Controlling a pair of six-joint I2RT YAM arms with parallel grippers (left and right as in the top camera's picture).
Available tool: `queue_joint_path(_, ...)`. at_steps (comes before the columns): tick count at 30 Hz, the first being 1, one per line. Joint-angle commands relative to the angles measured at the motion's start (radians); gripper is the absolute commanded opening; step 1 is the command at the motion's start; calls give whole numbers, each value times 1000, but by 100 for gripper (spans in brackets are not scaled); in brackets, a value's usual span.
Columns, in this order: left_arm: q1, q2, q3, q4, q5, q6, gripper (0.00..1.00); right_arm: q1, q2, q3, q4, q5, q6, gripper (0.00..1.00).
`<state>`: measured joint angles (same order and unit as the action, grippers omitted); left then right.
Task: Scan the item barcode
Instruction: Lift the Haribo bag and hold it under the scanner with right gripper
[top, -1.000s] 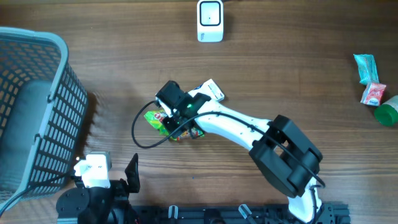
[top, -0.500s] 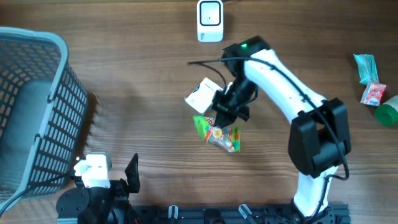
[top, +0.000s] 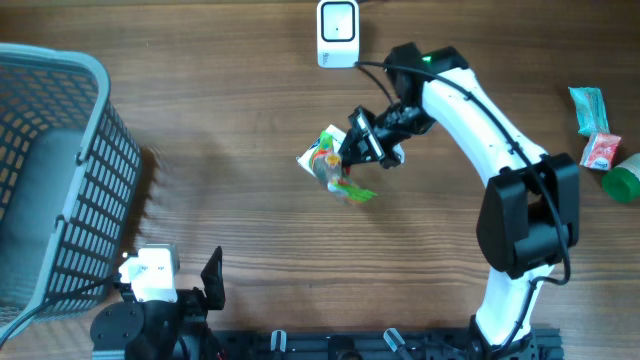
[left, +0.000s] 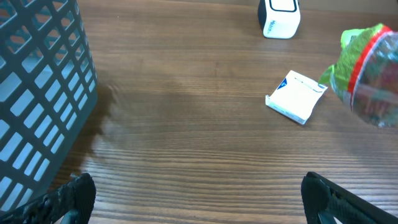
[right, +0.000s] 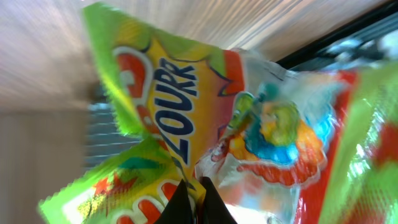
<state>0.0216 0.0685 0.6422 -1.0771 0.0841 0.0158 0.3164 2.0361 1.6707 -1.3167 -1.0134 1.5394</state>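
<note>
**Right fingers hold snack bag near the scanner**

Overhead: the right fingers (top: 358, 146) are clenched on a green-and-red snack bag (top: 338, 172). They hold it above the middle of the counter (top: 200, 120), on the side toward the far edge, where the white scanner (top: 338, 33) stands. A white box (top: 309, 158) lies partly hidden beneath the bag. A grey basket (top: 60, 120) occupies the left edge. Small packets (top: 598, 150) lie at the right edge.

Left wrist: the left fingers (left: 71, 196) stand spread wide near the near edge, grasping nothing. The box lies flat, the bag hangs to its right, and the scanner is beyond both.

Right wrist: the 2 fingertips pinch the bag's crinkled edge, and its printing fills the view.
</note>
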Motion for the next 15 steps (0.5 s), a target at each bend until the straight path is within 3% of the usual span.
queue_joint_path(1,3,0,-5,3,16,-13,100,-42,-22,11,56,-113,289,5)
queue_joint_path(3,3,0,-5,3,16,-13,100,-63,-22,11,68,-117,350,5)
queue_joint_path(8,3,0,-5,3,16,-13,100,-79,-11,4,67,-109,348,4)
queue_joint_path(15,3,0,-5,3,16,-13,100,-79,-10,3,32,-25,198,5)
